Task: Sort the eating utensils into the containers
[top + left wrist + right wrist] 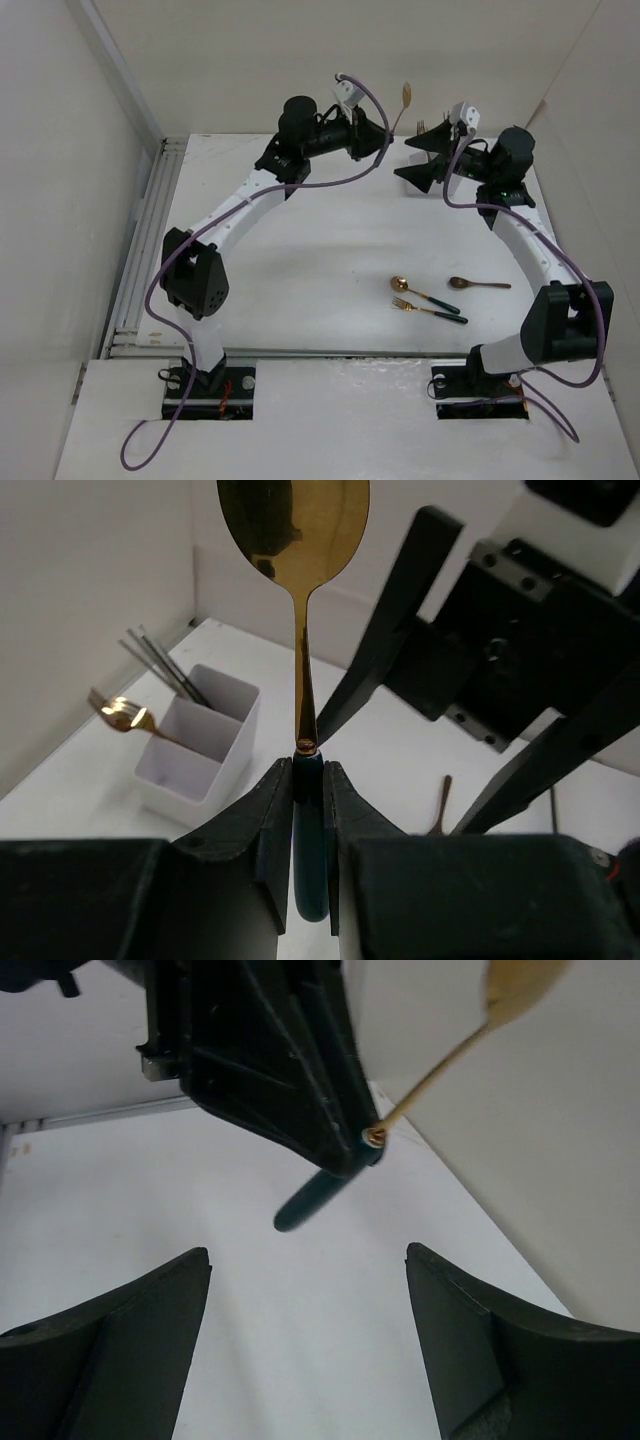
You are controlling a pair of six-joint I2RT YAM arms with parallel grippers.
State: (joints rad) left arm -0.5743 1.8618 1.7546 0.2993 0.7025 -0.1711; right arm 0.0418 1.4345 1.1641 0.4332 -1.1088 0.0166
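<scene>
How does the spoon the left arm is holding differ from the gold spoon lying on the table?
The held spoon is clamped by its handle between the fingers of the left gripper; the loose spoon is untouched. The held spoon is raised off the table; the loose spoon lies flat on it beside a fork. Both have gold bowls and dark green handles.

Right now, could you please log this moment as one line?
left claw: shut on spoon | right claw: open | holder: fork, chopsticks inside
</scene>
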